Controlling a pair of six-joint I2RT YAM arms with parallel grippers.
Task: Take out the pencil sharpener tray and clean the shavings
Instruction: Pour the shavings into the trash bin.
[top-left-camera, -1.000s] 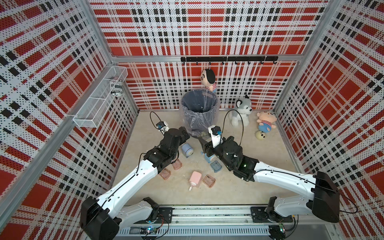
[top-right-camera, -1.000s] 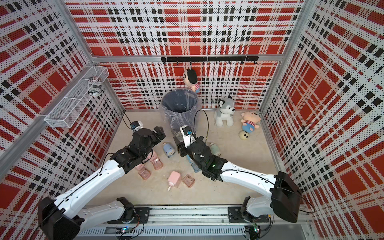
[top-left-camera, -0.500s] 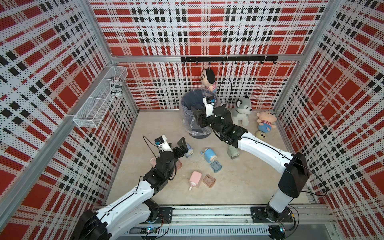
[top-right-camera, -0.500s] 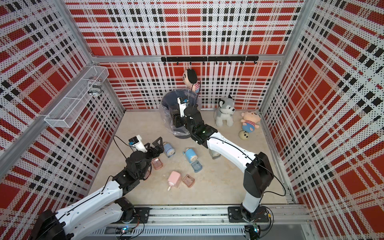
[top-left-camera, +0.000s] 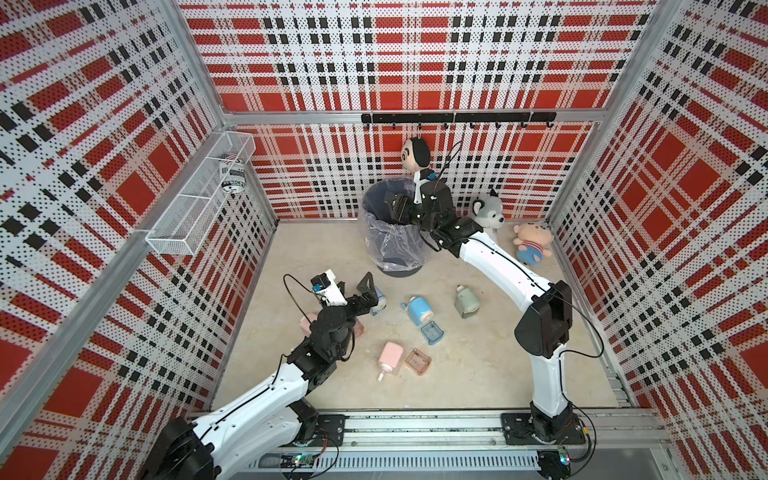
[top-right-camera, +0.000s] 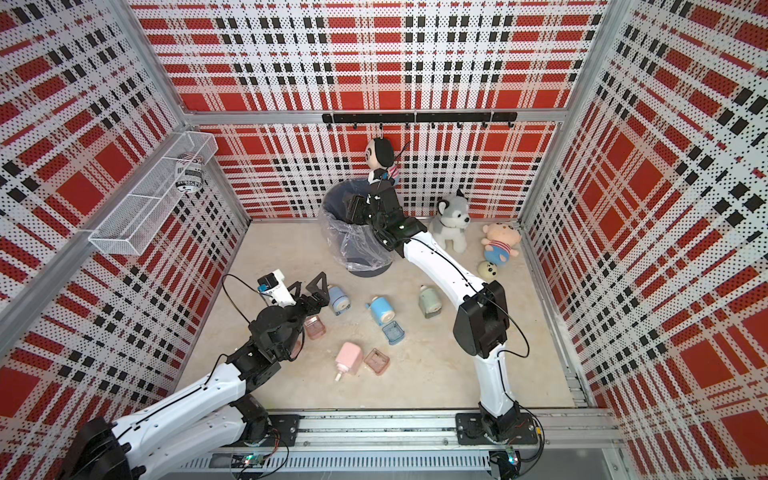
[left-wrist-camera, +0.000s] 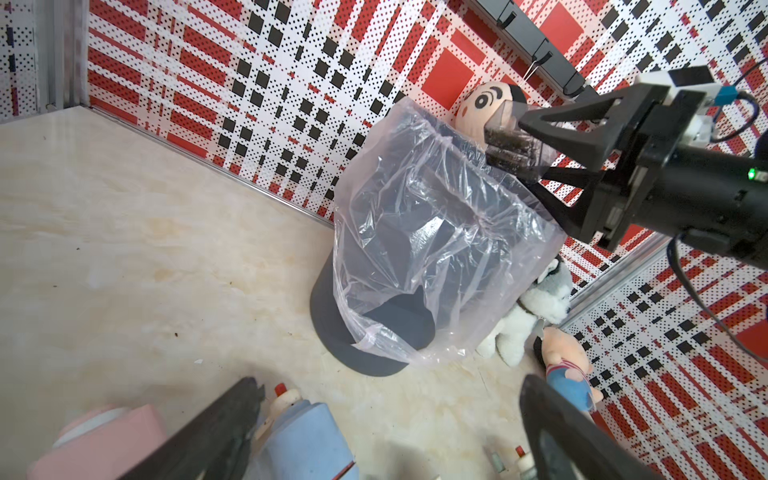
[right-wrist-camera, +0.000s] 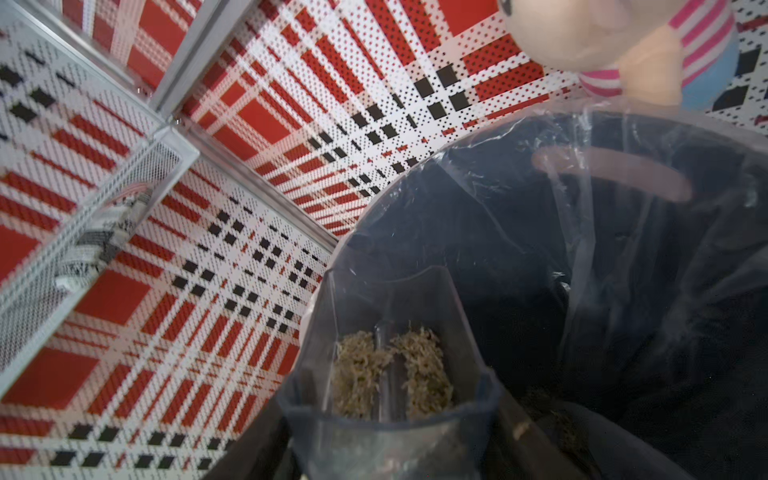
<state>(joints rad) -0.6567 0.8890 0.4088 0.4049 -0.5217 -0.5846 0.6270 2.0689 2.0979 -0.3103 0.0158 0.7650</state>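
Observation:
My right gripper (right-wrist-camera: 390, 436) is shut on a clear grey tray (right-wrist-camera: 390, 374) that holds pale pencil shavings (right-wrist-camera: 419, 365). It holds the tray tilted over the mouth of the dark bin (top-left-camera: 390, 245) lined with a clear bag; in the left wrist view the tray (left-wrist-camera: 509, 137) hangs above the bin's rim (left-wrist-camera: 415, 137). My left gripper (top-right-camera: 307, 291) stands open and well above the floor, its fingers above a blue-grey sharpener (top-right-camera: 338, 299), which also shows in the left wrist view (left-wrist-camera: 303, 440).
On the floor lie a light blue sharpener (top-left-camera: 417, 309) with a blue tray (top-left-camera: 431, 333), a green sharpener (top-left-camera: 466, 303), a pink sharpener (top-left-camera: 390, 358) and pink trays (top-left-camera: 417, 360). Plush toys (top-left-camera: 488, 212) sit by the back wall. A wire basket (top-left-camera: 199, 208) hangs on the left wall.
My right arm has swung from the middle of the floor up to the bin with the tray, and is still moving. My left arm has moved only a little, still open.

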